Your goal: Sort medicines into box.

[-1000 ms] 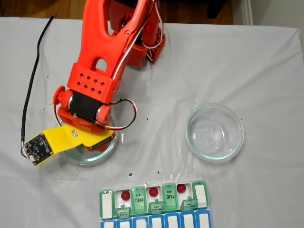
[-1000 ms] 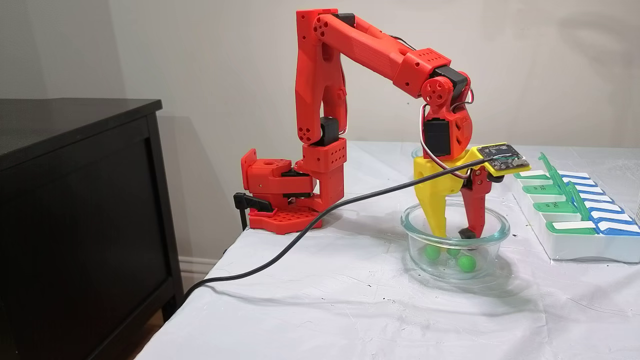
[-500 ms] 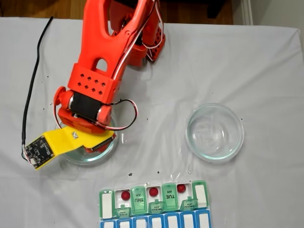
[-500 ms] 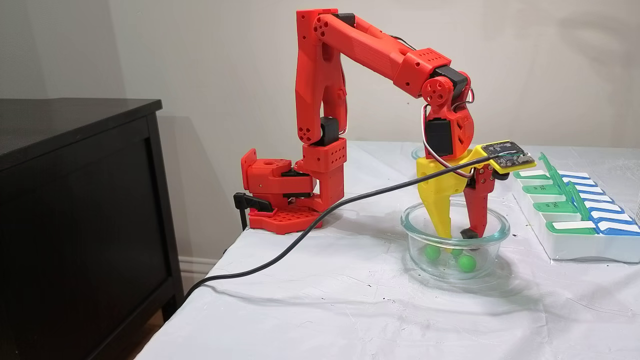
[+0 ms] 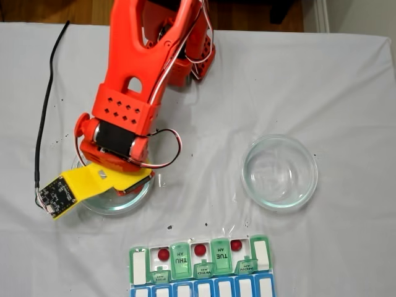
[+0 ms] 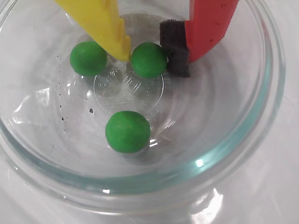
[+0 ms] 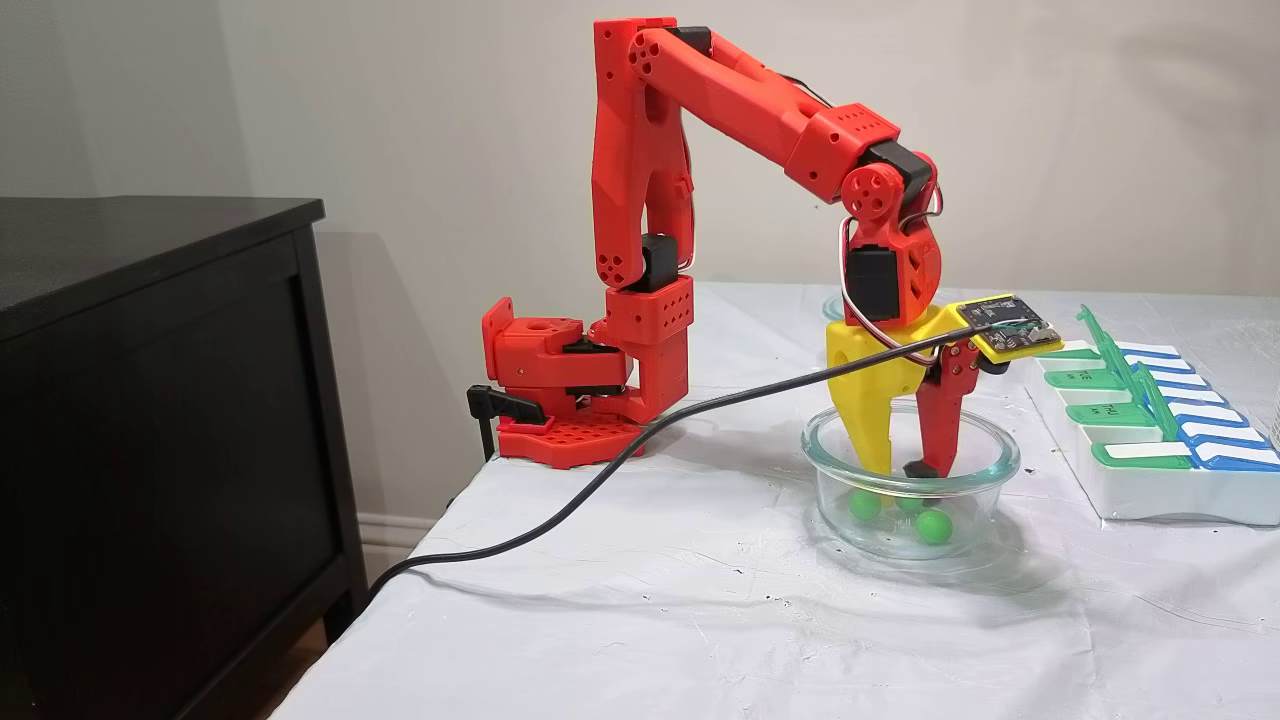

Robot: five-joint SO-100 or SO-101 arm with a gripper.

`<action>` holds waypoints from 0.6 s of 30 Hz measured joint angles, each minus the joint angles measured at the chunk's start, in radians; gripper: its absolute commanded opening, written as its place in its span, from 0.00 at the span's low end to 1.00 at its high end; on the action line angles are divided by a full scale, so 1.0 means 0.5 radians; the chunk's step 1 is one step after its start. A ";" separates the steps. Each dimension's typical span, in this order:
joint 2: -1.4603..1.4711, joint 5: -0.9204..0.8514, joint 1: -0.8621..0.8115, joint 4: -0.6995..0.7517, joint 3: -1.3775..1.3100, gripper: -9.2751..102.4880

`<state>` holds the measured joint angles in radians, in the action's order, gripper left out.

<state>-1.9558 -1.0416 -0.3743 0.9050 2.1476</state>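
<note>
Claw: the gripper (image 6: 149,53) hangs inside the glass dish (image 6: 261,121), its yellow finger (image 6: 105,25) and red finger with a black pad (image 6: 175,46) set narrowly apart, one on each side of a green ball (image 6: 148,59); whether they press it cannot be told.
Green medicines: three in that dish; a second ball (image 6: 88,58) lies just beyond the yellow finger, a third (image 6: 127,131) lies alone nearer the rim.
Red medicines: three red balls (image 5: 200,249) sit in open cells of the box (image 5: 201,269).
Box: at the near table edge in a fixed view, green lids raised, well apart from the arm's dish.
Empty dish: a second glass dish (image 5: 279,171) stands to the right in a fixed view, apart from the box.
In the way: the dish wall rings the fingers; the arm (image 5: 133,93) and yellow camera mount (image 5: 83,182) cover most of that dish from above.
Cable: a black cable (image 7: 620,455) runs across the white cloth (image 7: 650,620) to the wrist.
Beside: a dark cabinet (image 7: 150,400) stands left of the table.
</note>
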 measured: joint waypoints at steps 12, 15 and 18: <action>-0.071 -0.043 0.000 -0.021 0.046 0.20; -0.071 -0.052 0.000 -0.021 0.052 0.20; -0.071 -0.061 0.000 -0.021 0.052 0.20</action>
<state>-1.9911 -1.0723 -0.3743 0.8943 2.1737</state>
